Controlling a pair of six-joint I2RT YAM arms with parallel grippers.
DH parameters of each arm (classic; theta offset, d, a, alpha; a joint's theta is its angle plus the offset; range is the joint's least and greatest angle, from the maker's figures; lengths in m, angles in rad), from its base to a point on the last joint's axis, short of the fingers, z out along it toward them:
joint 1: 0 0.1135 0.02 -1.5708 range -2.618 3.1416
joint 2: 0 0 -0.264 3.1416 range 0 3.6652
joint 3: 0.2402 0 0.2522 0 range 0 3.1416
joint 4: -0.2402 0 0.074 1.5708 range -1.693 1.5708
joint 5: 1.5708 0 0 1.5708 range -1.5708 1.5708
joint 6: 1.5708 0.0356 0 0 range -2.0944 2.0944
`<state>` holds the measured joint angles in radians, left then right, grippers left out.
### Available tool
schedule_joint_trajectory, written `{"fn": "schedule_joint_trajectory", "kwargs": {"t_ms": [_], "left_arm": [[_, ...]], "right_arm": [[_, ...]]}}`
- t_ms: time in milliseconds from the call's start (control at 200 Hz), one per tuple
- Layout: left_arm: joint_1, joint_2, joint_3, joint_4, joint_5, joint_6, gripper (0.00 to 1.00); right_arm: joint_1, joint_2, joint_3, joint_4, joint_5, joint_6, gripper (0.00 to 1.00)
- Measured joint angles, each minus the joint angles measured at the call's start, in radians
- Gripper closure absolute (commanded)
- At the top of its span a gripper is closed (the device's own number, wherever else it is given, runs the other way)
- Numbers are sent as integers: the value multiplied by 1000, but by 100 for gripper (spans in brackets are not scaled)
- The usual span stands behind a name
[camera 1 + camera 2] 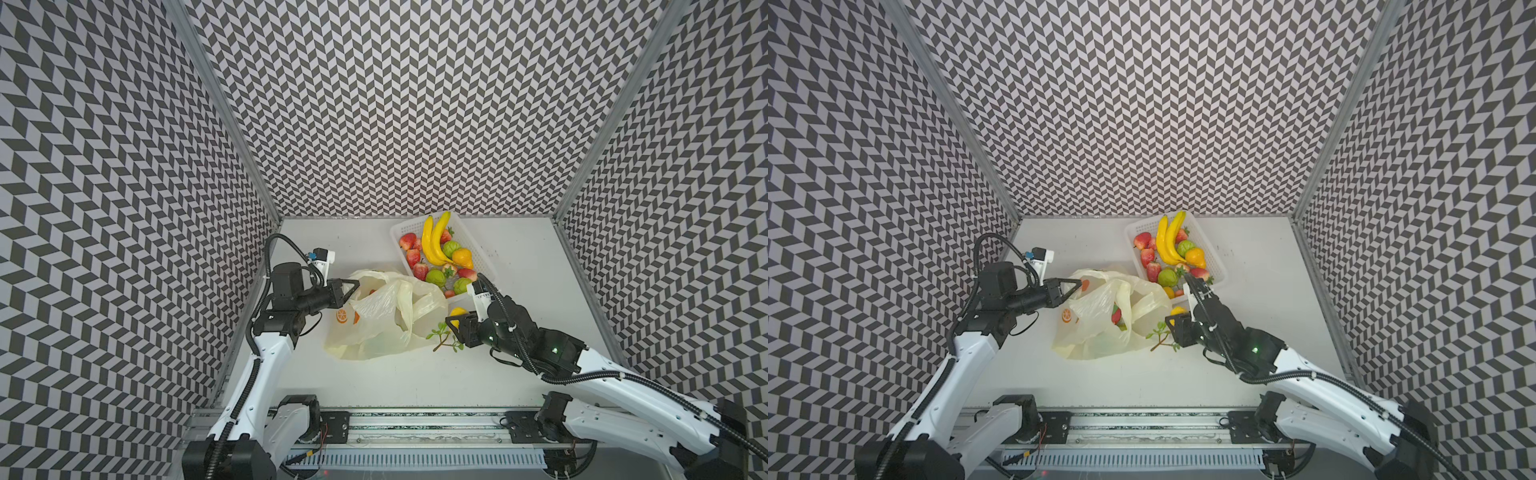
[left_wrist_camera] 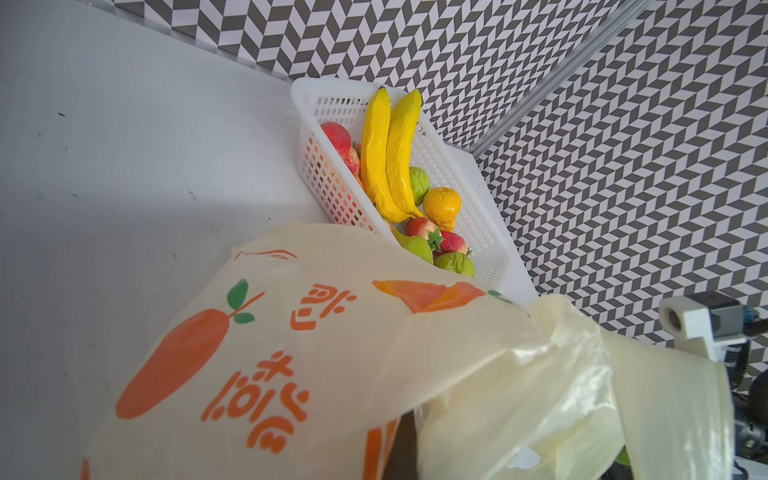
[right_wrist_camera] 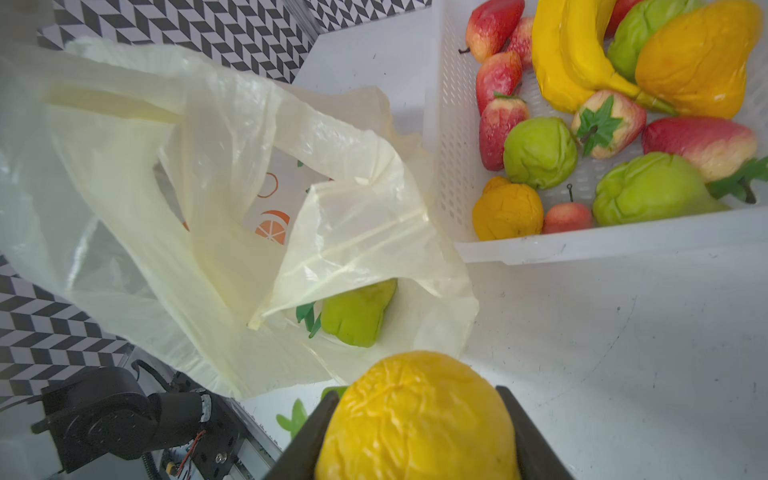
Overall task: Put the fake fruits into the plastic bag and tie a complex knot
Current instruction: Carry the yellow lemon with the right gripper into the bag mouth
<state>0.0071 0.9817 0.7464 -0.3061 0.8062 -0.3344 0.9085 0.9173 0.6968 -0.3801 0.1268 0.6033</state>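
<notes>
The plastic bag (image 1: 382, 320) lies on the surface (image 1: 415, 382) with its mouth gaping, and I can see a green pear (image 3: 357, 316) inside it. My left pincer (image 1: 354, 286) is clenched on the bag's rim and holds it raised. My right pincer (image 1: 454, 322) grips a yellow lemon (image 3: 419, 415) just beside the bag's mouth. Just beyond the bag, the white basket (image 1: 484, 253) holds bananas (image 1: 434, 241), strawberries (image 3: 609, 124) and other green and orange fruits.

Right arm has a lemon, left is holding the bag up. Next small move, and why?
Probably ease the right end effector, shut on the lemon, forward over the bag mouth. The left end effector pinches the rim up, the opening faces the lemon, and a pear already lies inside.
</notes>
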Motion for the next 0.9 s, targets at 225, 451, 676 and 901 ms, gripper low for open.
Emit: {"fn": "schedule_joint_trajectory", "kwargs": {"t_ms": [225,451,676,901], "left_arm": [[0,0,0,0,8,0,100],[0,0,0,0,21,1,100],[0,0,0,0,34,1,100],[-6,0,0,0,49,0,100]], "right_arm": [[8,72,-15,116,37,34,61],[10,161,15,241,124,22,61],[21,275,63,344,220,-9,61],[69,383,112,432,301,-47,61]]}}
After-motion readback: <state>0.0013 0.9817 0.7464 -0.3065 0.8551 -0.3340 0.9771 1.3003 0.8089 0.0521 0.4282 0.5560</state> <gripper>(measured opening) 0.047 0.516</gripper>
